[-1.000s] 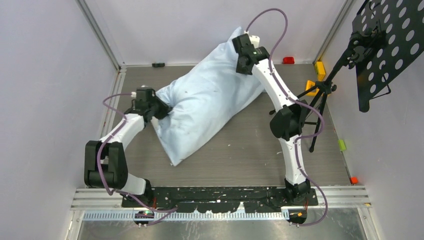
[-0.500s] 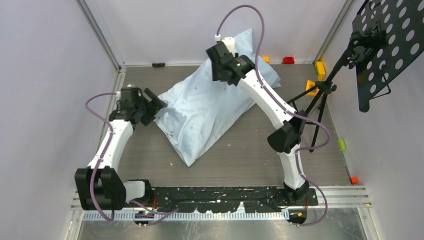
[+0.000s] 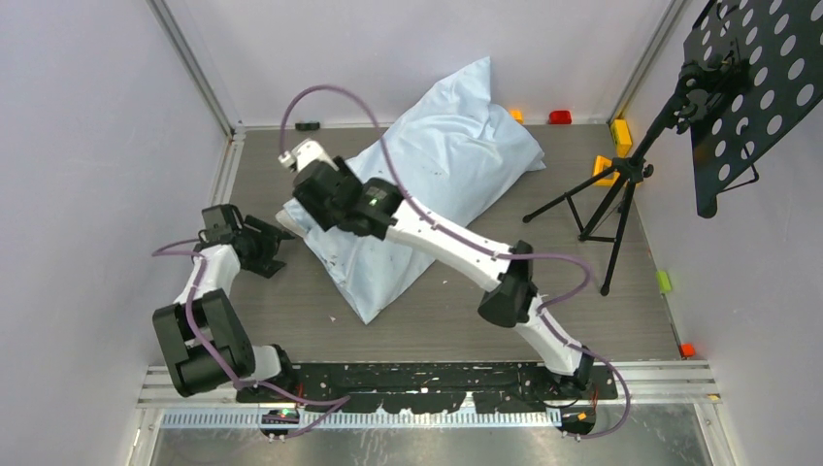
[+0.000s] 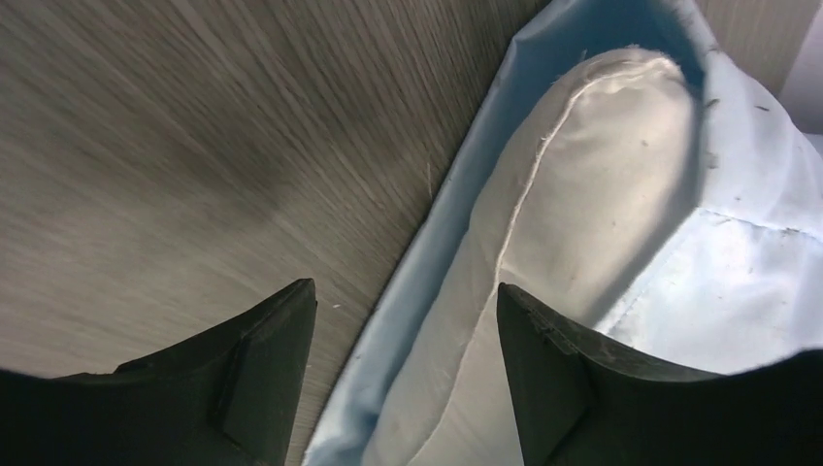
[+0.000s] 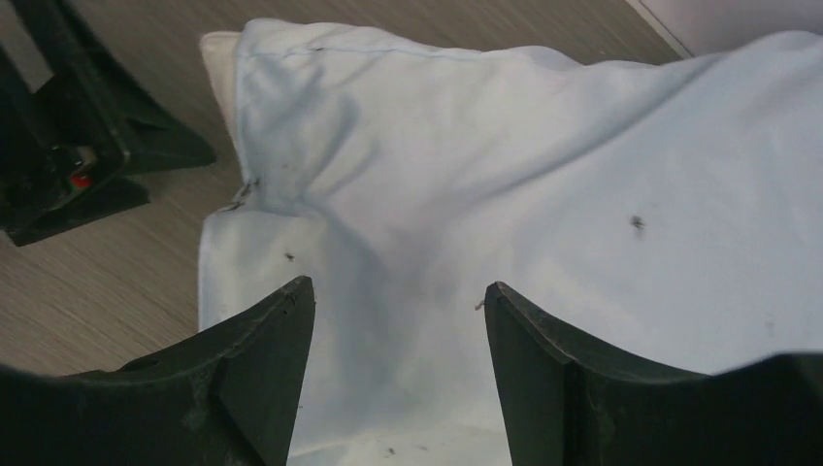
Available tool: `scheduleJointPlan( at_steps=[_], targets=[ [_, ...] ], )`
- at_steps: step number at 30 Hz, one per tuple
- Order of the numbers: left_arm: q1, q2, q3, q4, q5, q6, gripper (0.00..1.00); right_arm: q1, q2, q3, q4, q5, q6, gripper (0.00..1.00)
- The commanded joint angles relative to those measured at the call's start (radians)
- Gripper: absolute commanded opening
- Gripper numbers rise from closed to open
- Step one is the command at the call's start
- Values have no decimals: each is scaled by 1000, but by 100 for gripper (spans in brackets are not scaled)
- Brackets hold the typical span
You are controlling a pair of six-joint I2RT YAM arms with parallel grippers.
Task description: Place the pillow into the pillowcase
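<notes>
The light blue pillowcase point(image 3: 437, 175) lies diagonally across the table, stuffed and wrinkled. In the left wrist view the white pillow point(image 4: 582, 194) shows inside the pillowcase's point(image 4: 757, 282) open mouth. A white pillow corner point(image 5: 218, 58) also pokes out past the pillowcase point(image 5: 543, 165) hem in the right wrist view. My left gripper point(image 3: 275, 250) point(image 4: 405, 286) stands open just left of that mouth, holding nothing. My right gripper point(image 3: 309, 209) point(image 5: 398, 283) hovers open over the pillowcase's left end, with cloth below its jaws but not pinched.
A black tripod stand point(image 3: 602, 194) with a perforated black panel point(image 3: 757, 87) stands at the right. Small coloured blocks sit along the back and right edges, such as a red one point(image 3: 560, 116) and a green one point(image 3: 664, 282). Walls enclose the table on three sides.
Both grippers have opened and let go of the pillowcase. The right arm swung from the far right end over to the left end. The left arm drew back toward the near left.
</notes>
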Motion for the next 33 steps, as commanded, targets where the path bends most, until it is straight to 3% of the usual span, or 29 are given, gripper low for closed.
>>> scheduleJointPlan(
  at_steps=[1,10,14,17,21,26,33],
  targets=[
    [-1,40,-64,279,184,-169,71,26,95,74,69,21,-154,71],
    [-70,106,-98,454,222,-275,72,21,227,114,156,85,-202,73],
    [-109,130,-100,469,198,-286,70,15,220,115,185,99,-152,57],
    [-115,156,-125,543,211,-315,60,7,186,111,198,77,-96,25],
    [-131,166,-162,644,228,-355,34,-30,127,90,197,-22,25,1],
    [-208,154,-183,732,232,-414,0,-87,75,93,194,-189,198,0],
    [-404,121,-149,751,168,-463,0,-104,39,163,253,-408,373,0]
  ],
)
